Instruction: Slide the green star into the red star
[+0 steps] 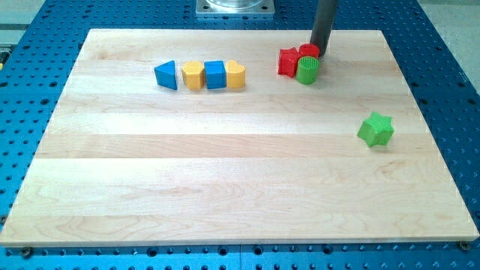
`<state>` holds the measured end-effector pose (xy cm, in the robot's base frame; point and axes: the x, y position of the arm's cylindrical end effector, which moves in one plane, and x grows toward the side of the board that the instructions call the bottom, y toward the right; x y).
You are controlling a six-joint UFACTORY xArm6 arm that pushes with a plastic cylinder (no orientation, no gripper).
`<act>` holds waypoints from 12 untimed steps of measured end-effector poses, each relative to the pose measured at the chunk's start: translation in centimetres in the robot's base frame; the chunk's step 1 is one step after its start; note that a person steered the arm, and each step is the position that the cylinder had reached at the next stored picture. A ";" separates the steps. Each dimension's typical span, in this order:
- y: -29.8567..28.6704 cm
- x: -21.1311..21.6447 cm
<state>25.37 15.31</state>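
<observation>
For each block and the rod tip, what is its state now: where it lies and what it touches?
green star: alone, view's right.
red star: touching green cylinder.
red cylinder: behind the green one.
my tip: beside red cylinder.
blue triangle, yellow hexagon, blue cube, yellow heart: one row.

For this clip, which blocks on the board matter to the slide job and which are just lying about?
Job:
- green star, view's right
- red star, near the view's top
- my tip, at the red cluster, far from the green star

Lying about:
- red cylinder
- green cylinder
- blue triangle
- yellow hexagon
- blue cube
- yellow heart
</observation>
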 end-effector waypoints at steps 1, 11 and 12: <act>9.0 2.3; -5.6 24.2; -3.4 26.9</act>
<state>52.22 11.93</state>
